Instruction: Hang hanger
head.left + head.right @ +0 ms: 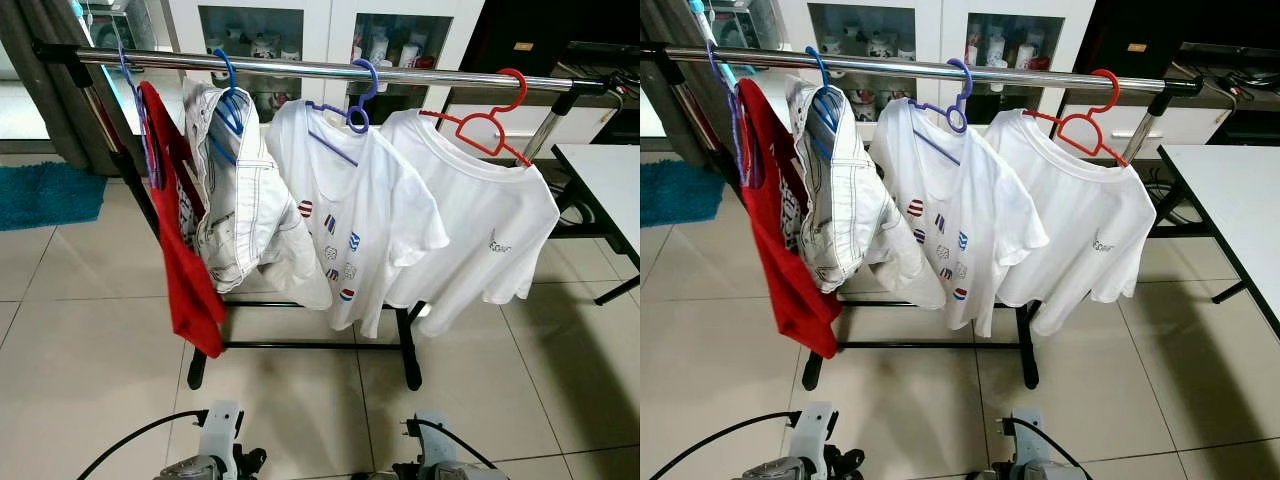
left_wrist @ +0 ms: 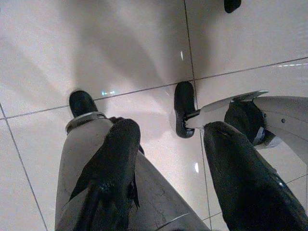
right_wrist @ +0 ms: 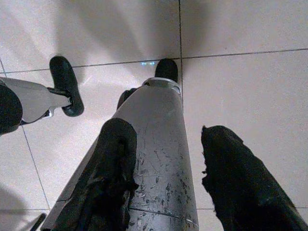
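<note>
A chrome rail [image 1: 330,68] of a clothes rack spans the scene ahead. On it hang a purple hanger [image 1: 150,140] with a red garment [image 1: 185,260], a blue hanger [image 1: 230,100] with a white denim garment [image 1: 235,200], and a purple-blue hanger [image 1: 355,110] with a flag-print white T-shirt [image 1: 350,210]. A red hanger [image 1: 490,125] carries a plain white T-shirt [image 1: 490,220]. My left gripper [image 2: 171,130] hangs open beside my leg, pointing at the floor tiles. The right gripper [image 3: 167,129] also hangs open and holds nothing.
The rack's black base bar [image 1: 310,345] and feet rest on the tiled floor just ahead. A white table [image 1: 610,180] stands at the right. A glass-door cabinet [image 1: 250,30] is behind the rack, and a teal rug [image 1: 45,195] lies at the left.
</note>
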Controlling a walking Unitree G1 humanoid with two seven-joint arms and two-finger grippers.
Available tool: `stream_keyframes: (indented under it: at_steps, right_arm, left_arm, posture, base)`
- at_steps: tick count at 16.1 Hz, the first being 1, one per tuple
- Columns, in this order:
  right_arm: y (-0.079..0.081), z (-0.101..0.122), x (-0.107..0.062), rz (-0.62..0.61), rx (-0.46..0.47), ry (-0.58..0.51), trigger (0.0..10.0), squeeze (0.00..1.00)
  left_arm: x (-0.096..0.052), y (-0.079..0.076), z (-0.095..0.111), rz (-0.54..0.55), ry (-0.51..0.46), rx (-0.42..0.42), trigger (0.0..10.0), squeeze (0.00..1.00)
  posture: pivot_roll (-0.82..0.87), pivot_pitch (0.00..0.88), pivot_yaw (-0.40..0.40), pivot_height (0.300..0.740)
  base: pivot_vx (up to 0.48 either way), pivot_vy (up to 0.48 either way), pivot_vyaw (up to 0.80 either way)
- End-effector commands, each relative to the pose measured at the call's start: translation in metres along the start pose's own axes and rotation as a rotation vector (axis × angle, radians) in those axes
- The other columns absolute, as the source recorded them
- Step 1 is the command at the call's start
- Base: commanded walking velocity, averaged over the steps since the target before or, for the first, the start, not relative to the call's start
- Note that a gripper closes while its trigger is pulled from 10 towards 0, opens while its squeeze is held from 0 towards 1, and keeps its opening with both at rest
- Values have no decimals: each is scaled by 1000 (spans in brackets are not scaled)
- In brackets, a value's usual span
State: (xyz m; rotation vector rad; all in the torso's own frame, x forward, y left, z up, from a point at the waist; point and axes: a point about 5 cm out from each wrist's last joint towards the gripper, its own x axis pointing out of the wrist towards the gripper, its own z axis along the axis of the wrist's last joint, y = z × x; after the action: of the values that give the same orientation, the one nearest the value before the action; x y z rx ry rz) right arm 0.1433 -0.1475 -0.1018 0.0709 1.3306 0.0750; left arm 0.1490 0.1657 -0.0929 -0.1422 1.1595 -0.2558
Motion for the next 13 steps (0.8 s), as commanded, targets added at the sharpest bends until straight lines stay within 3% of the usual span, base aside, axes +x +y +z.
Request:
stream_keyframes:
  at_steps: [1,2,3,4,6,7,9,10,11,12,13]
  right_arm:
    - [1,22,-1,-42,-141,-58,10000,0]
    - [-16,17,-2,-72,-85,-76,10000,322]
    - [-19,16,-2,-71,-72,-89,10000,753]
    - [-18,19,-3,-45,-70,-126,10000,1000]
    - [-17,30,-5,-20,-71,-193,10000,1000]
    - [-19,47,-9,-11,-86,-290,10000,1000]
    - [-14,72,-18,35,-108,-463,10000,1000]
    - [-9,91,-29,86,-116,-597,10000,1000]
    - [-7,100,-36,113,-120,-658,10000,1000]
    - [0,117,-57,187,-158,-810,10000,1000]
    - [2,120,-64,201,-171,-844,10000,1000]
  left_arm:
    - [6,4,-1,195,160,-49,10000,0]
    - [6,5,-9,207,131,42,10000,898]
    - [6,6,-11,213,120,68,10000,1000]
    - [5,7,-11,214,100,68,10000,1000]
    - [4,12,-5,226,62,70,10000,1000]
    - [2,20,11,246,-12,74,10000,1000]
    - [-8,34,57,282,-206,113,10000,1000]
    - [-18,39,89,270,-366,133,10000,1000]
    - [-23,40,104,258,-442,144,10000,1000]
    - [-39,33,129,209,-629,208,10000,1000]
    - [-43,29,134,195,-673,224,10000,1000]
  posture:
    - [-139,0,-22,740]
    - [-142,0,-8,740]
    - [-142,0,-8,740]
    - [-142,0,-8,740]
    - [-137,0,-5,740]
    - [-135,0,-3,740]
    - [-134,0,3,740]
    - [-134,8,10,740]
    - [-133,9,11,740]
    - [-129,14,15,740]
    - [-126,14,16,740]
  base:
    - [0,0,0]
    - [0,0,0]
    - [0,0,0]
    - [0,0,0]
    - [0,0,0]
    - [0,0,0]
    - [0,0,0]
    - [0,0,0]
    - [0,0,0]
    - [0,0,0]
    - [0,0,0]
